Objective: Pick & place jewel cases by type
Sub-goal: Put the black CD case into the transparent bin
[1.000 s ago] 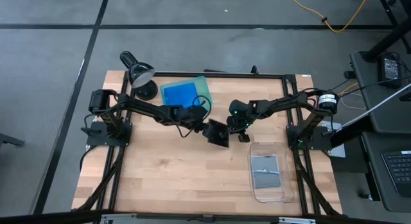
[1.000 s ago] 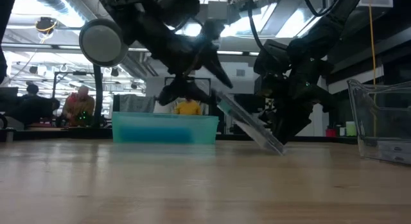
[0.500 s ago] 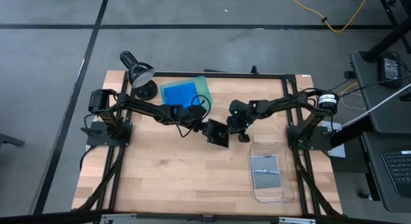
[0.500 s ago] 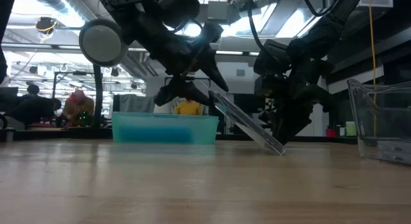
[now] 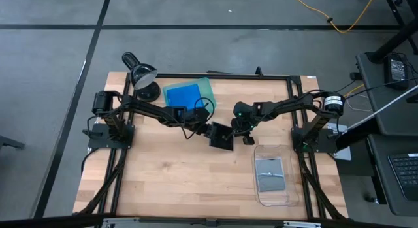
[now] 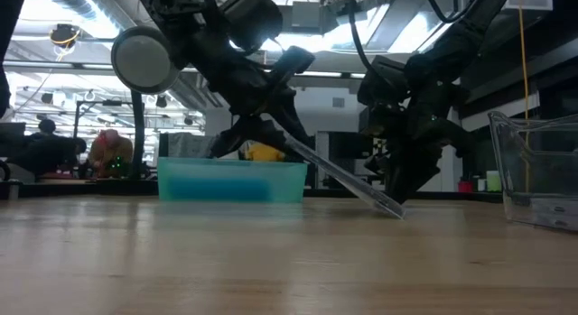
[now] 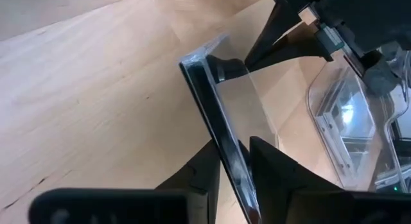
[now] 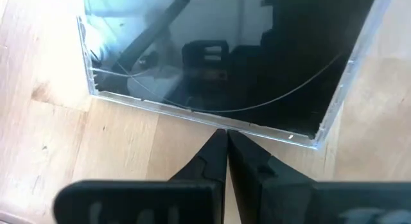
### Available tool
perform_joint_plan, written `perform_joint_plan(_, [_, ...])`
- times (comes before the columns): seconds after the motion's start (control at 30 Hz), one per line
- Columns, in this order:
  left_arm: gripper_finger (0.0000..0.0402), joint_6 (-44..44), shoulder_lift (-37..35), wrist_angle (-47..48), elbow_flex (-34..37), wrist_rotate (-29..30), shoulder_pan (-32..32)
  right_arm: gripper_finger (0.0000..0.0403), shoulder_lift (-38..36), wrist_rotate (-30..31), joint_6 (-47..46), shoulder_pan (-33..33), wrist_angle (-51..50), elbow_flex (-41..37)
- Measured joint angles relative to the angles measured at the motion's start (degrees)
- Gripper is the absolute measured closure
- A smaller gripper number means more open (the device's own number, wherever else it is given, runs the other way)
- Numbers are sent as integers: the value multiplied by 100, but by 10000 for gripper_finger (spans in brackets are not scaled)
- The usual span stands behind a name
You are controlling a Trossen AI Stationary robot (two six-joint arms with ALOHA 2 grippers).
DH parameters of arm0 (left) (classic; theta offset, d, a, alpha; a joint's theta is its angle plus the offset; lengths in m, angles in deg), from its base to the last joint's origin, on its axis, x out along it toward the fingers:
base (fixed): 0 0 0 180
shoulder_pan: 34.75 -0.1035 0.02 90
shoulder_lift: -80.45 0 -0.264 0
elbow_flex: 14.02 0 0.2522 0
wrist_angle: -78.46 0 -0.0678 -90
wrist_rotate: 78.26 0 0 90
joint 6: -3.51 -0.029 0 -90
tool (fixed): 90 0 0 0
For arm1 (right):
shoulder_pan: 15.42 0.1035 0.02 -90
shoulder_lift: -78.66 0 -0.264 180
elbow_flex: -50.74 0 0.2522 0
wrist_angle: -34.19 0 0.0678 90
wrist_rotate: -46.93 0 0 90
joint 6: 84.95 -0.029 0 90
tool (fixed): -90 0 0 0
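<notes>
Nearest you, at the table's front right, the clear tray (image 5: pixel 271 179) sits on the wooden table (image 5: pixel 163 182) w/ one grey square case (image 5: pixel 270 174) lying flat inside; the low view shows its wall (image 6: pixel 533 171) at far right.

Mid-table, approx. centre: your left gripper (image 5: pixel 210 130) and right gripper (image 5: pixel 243 131) face each other across one dark, clear-edged square jewel case (image 5: pixel 222 136). Case is tilted, not flat: in the low view its lower edge rests on the table (image 6: pixel 271 261) and it slopes up toward the left gripper (image 6: pixel 271 116). Left wrist view shows the case (image 7: pixel 221 115) edge-on w/ that arm's fingers (image 7: pixel 270 163) either side of it: left gripper is closing on the case's raised edge. Right wrist view shows the right gripper (image 8: pixel 226 142) w/ fingers together, tips touching the case's (image 8: pixel 218 63) lower edge at table level; that edge held between them. Low view puts the right gripper (image 6: pixel 397 184) at that same low corner.

Further back, behind the left arm: green tray (image 5: pixel 189 94) holding blue cases (image 5: pixel 183 95), count not discernible. Desk lamp (image 5: pixel 140 74) stands just beside it, at the table's back-left.
</notes>
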Motion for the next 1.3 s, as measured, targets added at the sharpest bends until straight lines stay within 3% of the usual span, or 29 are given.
perform_joint_plan(0.3, [342, -171, -94, -24, -2, 112, -42, 382, -10, 47, 6, -2, -81, 2])
perform_joint_plan(0.63, [356, -386, -450, 198, -2, 195, 9, 382, -362, 1071, -300, -177, -369, -12])
perform_joint_plan(1.03, [372, -1117, -1425, 1113, 0, 1030, 4, 382, -1336, 1053, -576, -686, -382, -13])
perform_joint_plan(1.3, [373, -2035, -2139, 1051, 2, 1478, 11, 382, -1531, 1018, -804, -843, -338, -4])
